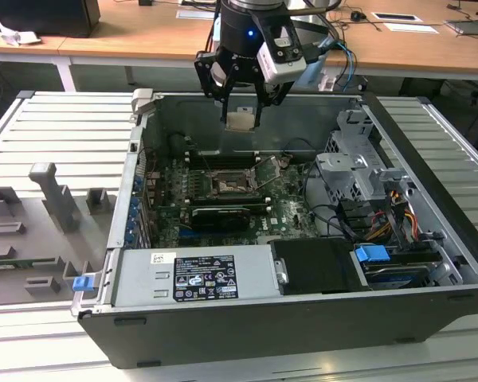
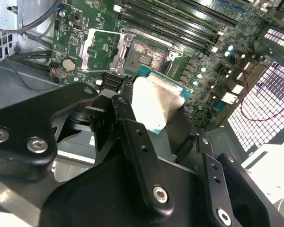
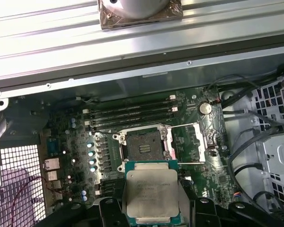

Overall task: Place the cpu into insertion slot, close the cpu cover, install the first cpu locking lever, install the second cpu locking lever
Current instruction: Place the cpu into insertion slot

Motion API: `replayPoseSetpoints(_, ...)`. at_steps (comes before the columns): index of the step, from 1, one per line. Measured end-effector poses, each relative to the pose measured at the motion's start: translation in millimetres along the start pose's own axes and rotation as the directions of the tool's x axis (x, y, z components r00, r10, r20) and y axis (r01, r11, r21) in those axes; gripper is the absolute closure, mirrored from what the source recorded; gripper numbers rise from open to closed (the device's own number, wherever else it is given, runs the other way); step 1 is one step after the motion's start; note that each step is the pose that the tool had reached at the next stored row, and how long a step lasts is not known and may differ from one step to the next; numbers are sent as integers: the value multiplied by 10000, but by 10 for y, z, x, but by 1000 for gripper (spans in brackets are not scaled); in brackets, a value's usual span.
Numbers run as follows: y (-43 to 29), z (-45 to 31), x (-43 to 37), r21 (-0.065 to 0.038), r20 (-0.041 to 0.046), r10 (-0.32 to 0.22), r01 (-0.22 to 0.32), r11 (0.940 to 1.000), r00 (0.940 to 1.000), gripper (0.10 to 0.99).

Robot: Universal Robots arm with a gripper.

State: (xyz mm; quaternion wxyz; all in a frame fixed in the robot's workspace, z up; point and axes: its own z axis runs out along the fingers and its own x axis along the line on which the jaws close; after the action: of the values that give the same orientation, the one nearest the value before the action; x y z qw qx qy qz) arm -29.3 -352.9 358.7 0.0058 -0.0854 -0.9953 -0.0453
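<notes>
Item: black two-fingered gripper (image 1: pixel 242 116) on the arm. The fingers (image 2: pixel 125 113) are closed on opposite edges of the small flat square cpu with a pale silvery-tan metal top (image 1: pixel 240 122) (image 2: pixel 156 101) (image 3: pixel 151 194). The chip is held level between them, clear of the board, with its green rim showing around the metal cap in both wrist views.

Below the fingers, well apart: the square dark insertion slot with a silvery metal rim (image 1: pixel 227 187) (image 2: pixel 144 56) (image 3: pixel 143 146), with its contact field exposed.

Just beside the slot: the thin silvery square cpu cover with a large central cut-out (image 2: pixel 91 47) (image 3: pixel 201 126), swung back on its hinge and lying over the green circuit board (image 3: pixel 217 175).

Beside the slot, on another side: a row of long black memory slots (image 2: pixel 180 19) (image 3: pixel 132 113).
Near the cover: a round silvery coin battery (image 2: pixel 68 64) (image 3: pixel 206 108).

Farther out from the fingers: the dark, open computer case (image 1: pixel 454 231) enclosing the board, with a grey labelled power supply box (image 1: pixel 191 274) along its near side in the exterior view.

Outermost: the pale grey ribbed metal table (image 1: pixel 56 135) carrying the case.
</notes>
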Motion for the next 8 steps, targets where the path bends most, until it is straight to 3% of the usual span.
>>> replayPoseSetpoints(8,-1,15,-1,-13,51,575,-575,9983,9983,557)
